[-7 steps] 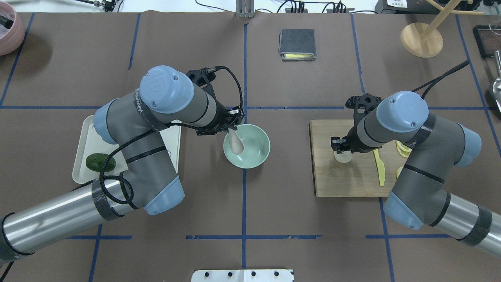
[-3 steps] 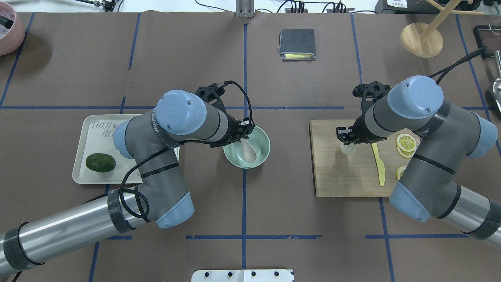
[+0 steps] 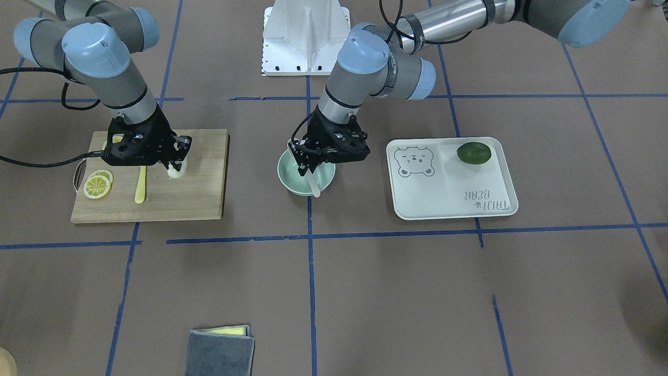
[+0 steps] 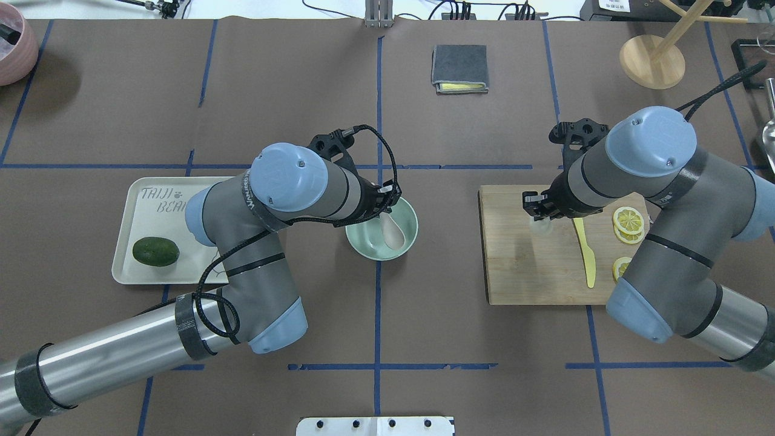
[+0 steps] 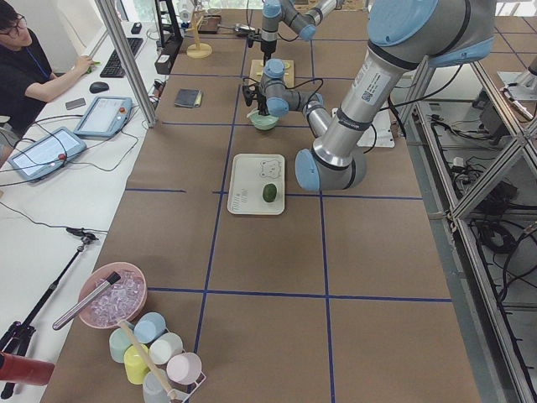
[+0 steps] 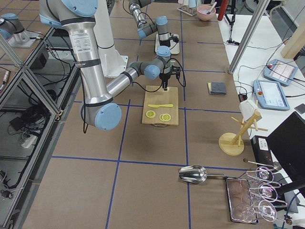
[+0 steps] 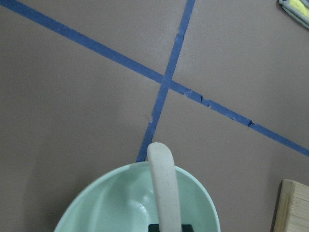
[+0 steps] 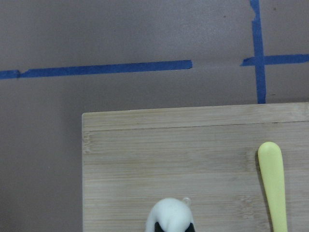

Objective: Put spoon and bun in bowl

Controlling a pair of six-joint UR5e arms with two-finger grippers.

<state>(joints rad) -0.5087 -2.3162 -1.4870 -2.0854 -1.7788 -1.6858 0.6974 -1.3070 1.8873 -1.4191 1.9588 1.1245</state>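
Two grey arms [image 4: 254, 272], pale blue joint caps [image 4: 284, 175], silver tubes [image 4: 103, 357], black braided cables [image 4: 394, 172]

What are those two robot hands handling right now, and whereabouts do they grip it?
The left gripper holds the spoon by its handle end, scoop hanging into the bowl. The right gripper is closing on the top of the bun.

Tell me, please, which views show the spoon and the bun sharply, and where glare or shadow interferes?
Left wrist view: spoon sharp and evenly lit over the bowl. Right wrist view: bun bright white, cropped by the bottom edge. Overhead view: only soft shadows, no glare on either. Side views: both too small to judge.
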